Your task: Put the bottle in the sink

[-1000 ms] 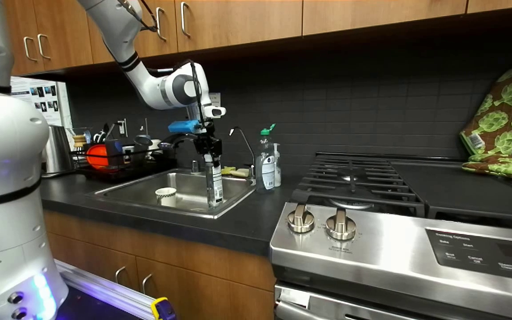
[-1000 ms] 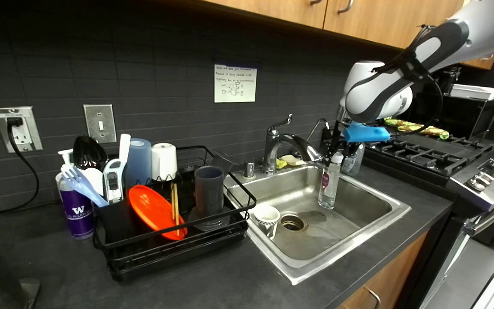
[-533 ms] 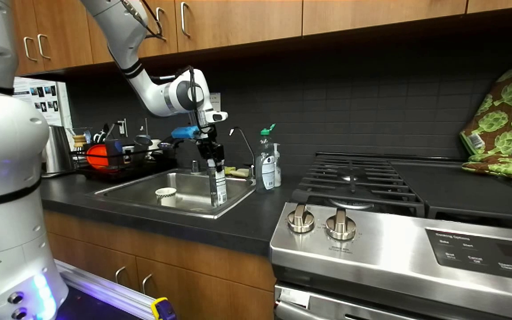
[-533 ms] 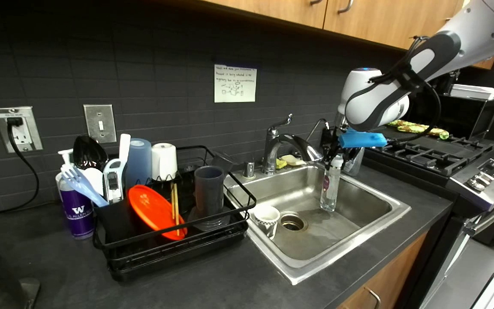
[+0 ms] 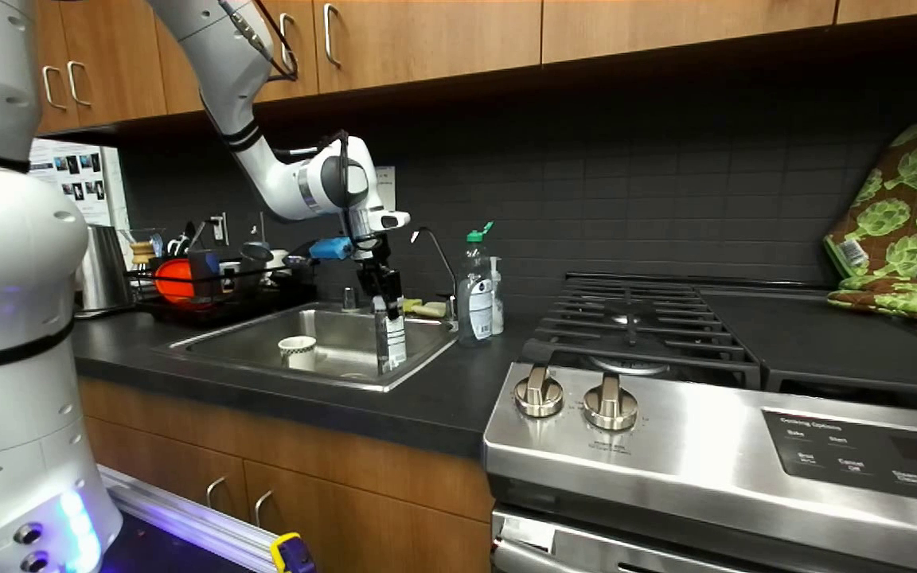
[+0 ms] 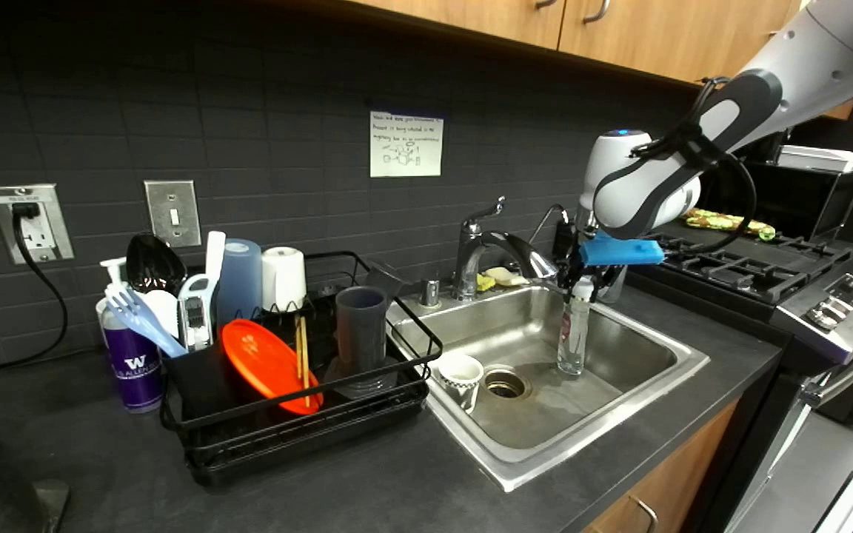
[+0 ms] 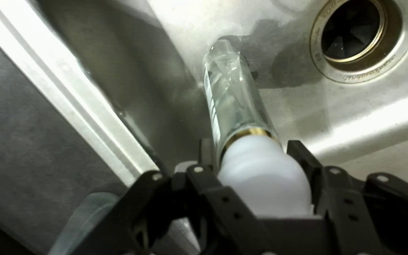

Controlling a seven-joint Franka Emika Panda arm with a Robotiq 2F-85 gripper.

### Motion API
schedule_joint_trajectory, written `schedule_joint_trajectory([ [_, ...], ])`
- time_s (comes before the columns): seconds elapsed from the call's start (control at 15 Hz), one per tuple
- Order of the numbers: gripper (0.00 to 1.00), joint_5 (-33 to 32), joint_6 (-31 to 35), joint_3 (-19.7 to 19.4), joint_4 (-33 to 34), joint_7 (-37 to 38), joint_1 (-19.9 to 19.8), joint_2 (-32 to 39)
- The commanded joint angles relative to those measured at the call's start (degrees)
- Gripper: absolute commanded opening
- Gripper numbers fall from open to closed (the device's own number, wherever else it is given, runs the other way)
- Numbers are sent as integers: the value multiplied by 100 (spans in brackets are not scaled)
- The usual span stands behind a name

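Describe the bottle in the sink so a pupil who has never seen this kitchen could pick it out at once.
Find the stainless steel sink in the dark countertop. Inside, across the drain from a white mug, is a slim clear bottle, the black claw flanking its white cap. That cap sets it apart from the green-topped dish soap bottle outside the sink.

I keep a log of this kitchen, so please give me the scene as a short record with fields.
Held item: bottle, slim and clear, nearly upright
Grip: pincer closed on its white cap
Bottle's place: inside the sink; whether it touches down is unclear
Also in sink: white cup; drain between it and the bottle
Beside sink: green-topped soap bottle on the countertop
Elsewhere: dish rack holding an orange plate
Task state: bottle in, not yet released
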Motion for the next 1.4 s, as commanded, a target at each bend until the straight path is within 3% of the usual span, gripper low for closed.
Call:
schedule_joint_trajectory([
  [0.0, 29, -64, 34, -123, 177, 233, 88, 109],
  [0.47, 29, -18, -1, -181, 280, 368, 146, 233],
  [0.53, 50, -4, -3, -184, 288, 372, 148, 242],
  [0.73, 65, -4, -17, -204, 290, 386, 155, 245],
  [0.8, 65, -11, -15, -210, 287, 393, 157, 247],
  [1.0, 78, -22, -19, -228, 311, 401, 154, 237],
  [1.33, 84, -41, -8, -268, 335, 409, 147, 198],
])
